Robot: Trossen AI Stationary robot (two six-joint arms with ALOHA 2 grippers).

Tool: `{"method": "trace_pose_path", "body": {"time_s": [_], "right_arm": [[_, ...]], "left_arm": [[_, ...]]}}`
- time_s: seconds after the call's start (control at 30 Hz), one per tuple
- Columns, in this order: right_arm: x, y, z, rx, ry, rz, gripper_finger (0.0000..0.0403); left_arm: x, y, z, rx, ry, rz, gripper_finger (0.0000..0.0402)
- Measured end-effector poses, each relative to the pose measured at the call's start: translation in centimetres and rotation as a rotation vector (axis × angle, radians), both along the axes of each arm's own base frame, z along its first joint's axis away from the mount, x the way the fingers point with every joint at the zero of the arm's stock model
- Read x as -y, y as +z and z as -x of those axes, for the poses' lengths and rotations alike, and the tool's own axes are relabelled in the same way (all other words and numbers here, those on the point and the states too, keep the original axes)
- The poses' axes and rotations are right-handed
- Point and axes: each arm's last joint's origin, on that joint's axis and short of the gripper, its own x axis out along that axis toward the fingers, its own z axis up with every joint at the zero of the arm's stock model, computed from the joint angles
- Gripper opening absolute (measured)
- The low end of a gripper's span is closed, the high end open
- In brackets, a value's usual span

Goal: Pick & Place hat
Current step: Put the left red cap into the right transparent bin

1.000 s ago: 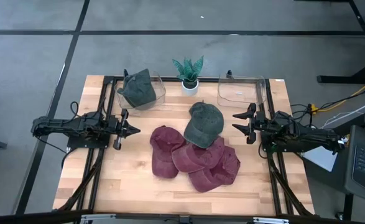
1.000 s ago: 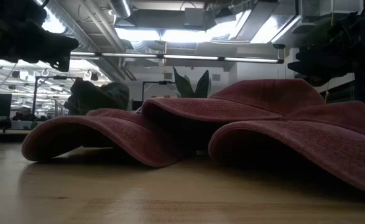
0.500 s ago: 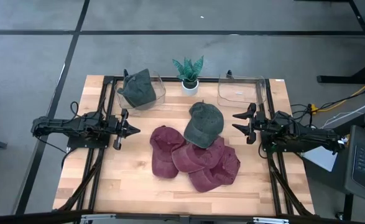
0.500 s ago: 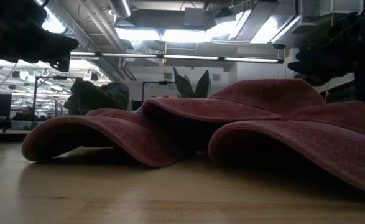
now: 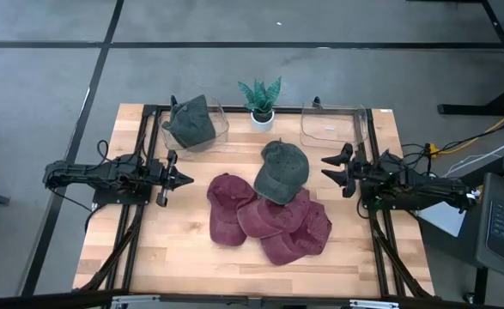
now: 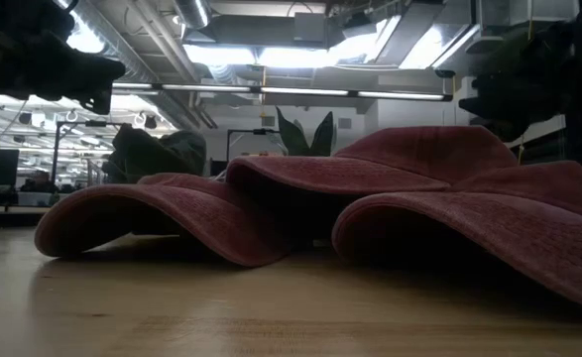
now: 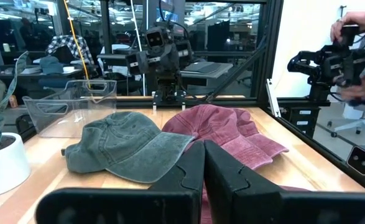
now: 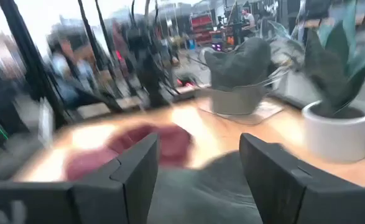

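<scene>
The right gripper (image 5: 330,169) hangs over the table's right side, fingers spread wide and holding nothing, pointing toward the loose green hat (image 5: 282,172). The left gripper (image 5: 183,179) hangs over the left side with its fingers pressed together on nothing, aimed at the pile of red hats (image 5: 264,220). The loose green hat lies partly on that pile near the table (image 5: 174,257) centre, apart from both grippers. A second green hat (image 5: 190,123) sits in the left clear bin (image 5: 218,130). The right clear bin (image 5: 330,126) stands at the back right. A potted plant (image 5: 261,102) stands between the bins
</scene>
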Motion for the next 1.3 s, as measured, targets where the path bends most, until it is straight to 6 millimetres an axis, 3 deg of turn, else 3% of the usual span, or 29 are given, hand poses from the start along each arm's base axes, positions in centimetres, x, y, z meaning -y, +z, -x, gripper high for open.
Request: {"method": "trace_pose_path", "body": {"time_s": [0.17, 0.33, 0.47, 0.73, 0.97, 1.13, 1.3], "right_arm": [[0.0, 2.7, 0.5, 0.113, 0.004, -0.276, 0.0222], [0.1, 5.5, 0.8, -0.022, -0.077, -0.233, 0.0222], [0.4, 7.4, -0.2, -0.140, -0.143, -0.156, 0.0222], [0.2, 8.7, -5.7, -0.376, -0.185, 0.054, 0.0222], [-1.8, 9.1, -10.9, -0.536, -0.026, 0.292, 0.0222], [-3.9, 10.1, -14.3, -0.549, 0.186, 0.393, 0.0222], [-5.2, 10.5, -18.3, -0.582, 0.227, 0.452, 0.0222]], "left_arm": [[0.0, 0.0, 0.0, 0.000, 0.000, 0.000, 0.0006], [0.0, 0.0, 0.0, 0.000, 0.000, 0.000, 0.0006], [0.0, 0.0, 0.0, 0.000, 0.000, 0.000, 0.0006], [0.0, 0.0, 0.0, 0.000, 0.000, 0.000, 0.0006], [0.0, 0.0, 0.0, 0.000, 0.000, 0.000, 0.0006], [0.0, 0.0, 0.0, 0.000, 0.000, 0.000, 0.0006], [0.0, 0.0, 0.0, 0.000, 0.000, 0.000, 0.0006]]}}
